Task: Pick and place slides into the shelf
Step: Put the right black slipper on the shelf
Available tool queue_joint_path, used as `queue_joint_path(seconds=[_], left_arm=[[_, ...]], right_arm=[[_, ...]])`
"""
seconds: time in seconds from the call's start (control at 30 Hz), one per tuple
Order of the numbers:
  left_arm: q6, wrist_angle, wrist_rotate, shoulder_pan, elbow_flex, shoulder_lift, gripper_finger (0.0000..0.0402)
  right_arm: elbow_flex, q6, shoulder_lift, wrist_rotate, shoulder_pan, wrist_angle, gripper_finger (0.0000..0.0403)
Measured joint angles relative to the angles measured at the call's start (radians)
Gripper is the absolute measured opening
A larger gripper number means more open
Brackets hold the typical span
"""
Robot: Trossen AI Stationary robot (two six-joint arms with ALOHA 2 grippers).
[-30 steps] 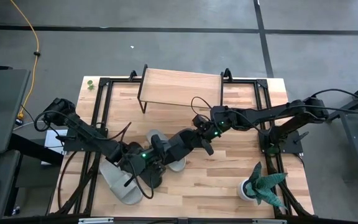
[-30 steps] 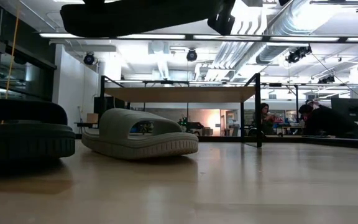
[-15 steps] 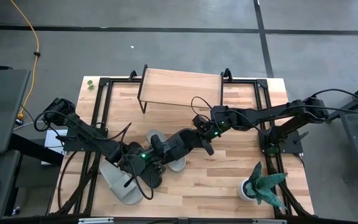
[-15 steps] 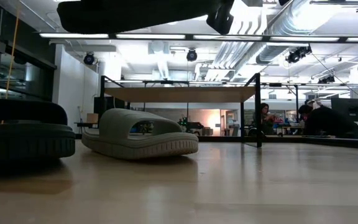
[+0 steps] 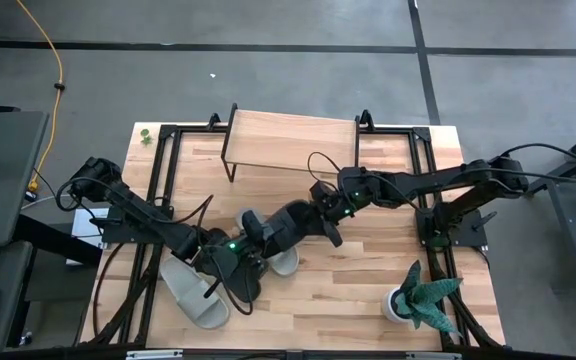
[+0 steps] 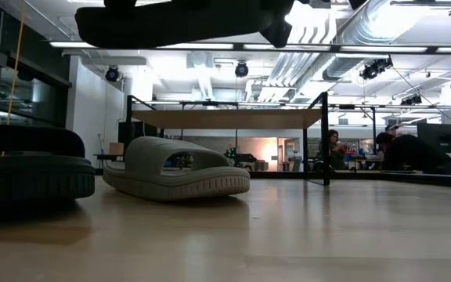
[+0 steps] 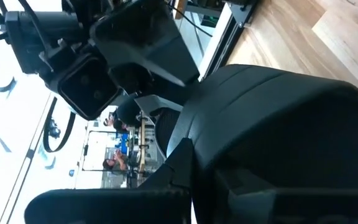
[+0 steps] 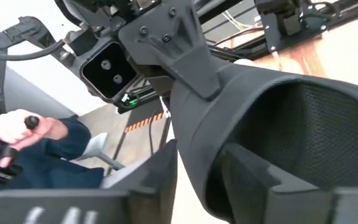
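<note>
So starting at the left, the left arm reaches in across the surface toward the middle, and the left gripper is clenched on the raised black slide, which hangs in the air above the surface rather than lying on it. From table level you only see that slide as a dark shape up at the top of the view. Down by the front-left corner there's a pale slide lying flat on the wood, well apart from the shelf. The second black slide sits on the surface too, at the far left when you look across from table height. Just beside it, a bit further in, is the second pale slide, sole down, which from above pokes out from under the held one. The shelf stands at the back edge of the surface, a light-wood board on thin black legs, and none of the slides is on it. Moving right, the right arm stretches in from the right side and the right gripper is right up against the other end of the raised black slide. It's opening now, letting go. In the front-right corner there's a small potted plant. Off past the surface, a person's hand in a dark blue sleeve holds a handle, and a couple of people sit at desks way back in the room.
</note>
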Motion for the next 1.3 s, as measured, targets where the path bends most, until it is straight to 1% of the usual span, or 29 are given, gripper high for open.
queue_joint_path(seconds=[0.13,0.27,0.4,0.53,0.67,0.73,0.93,1.03,1.13,1.3], left_arm=[[-0.032,0.001,-0.024,0.000,0.000,0.000,0.0002],[-0.067,0.000,-0.047,0.000,0.000,0.000,0.0002],[-0.096,-0.017,-0.056,0.001,0.000,0.000,0.0001],[-0.141,-0.023,-0.071,0.000,0.000,0.000,0.0001],[-0.181,-0.025,-0.089,-0.001,0.000,0.000,0.0000],[-0.212,-0.021,-0.117,-0.002,0.000,0.000,0.0000],[-0.299,-0.017,-0.193,0.000,0.012,0.000,0.0000],[-0.326,-0.027,-0.212,0.006,0.044,0.000,0.0000],[-0.354,-0.041,-0.220,0.015,0.084,0.000,0.0000],[-0.424,-0.160,-0.217,0.050,0.165,0.000,0.0000]], right_arm=[[0.000,-0.075,-0.001,0.017,0.000,0.014,0.0154],[0.000,-0.144,-0.013,0.034,-0.010,0.015,0.0172],[0.000,-0.163,-0.044,0.102,-0.039,-0.011,0.0176],[0.000,-0.232,-0.084,0.163,-0.065,-0.055,0.0177],[0.000,-0.312,-0.113,0.254,-0.072,-0.111,0.0177],[0.000,-0.354,-0.120,0.291,-0.072,-0.147,0.0177],[0.000,-0.475,-0.134,0.357,-0.054,-0.166,0.0177],[0.021,-0.547,-0.135,0.415,-0.035,-0.181,0.0177],[0.050,-0.613,-0.139,0.500,-0.005,-0.202,0.0177],[0.112,-0.714,-0.138,0.672,0.061,-0.280,0.0177]])
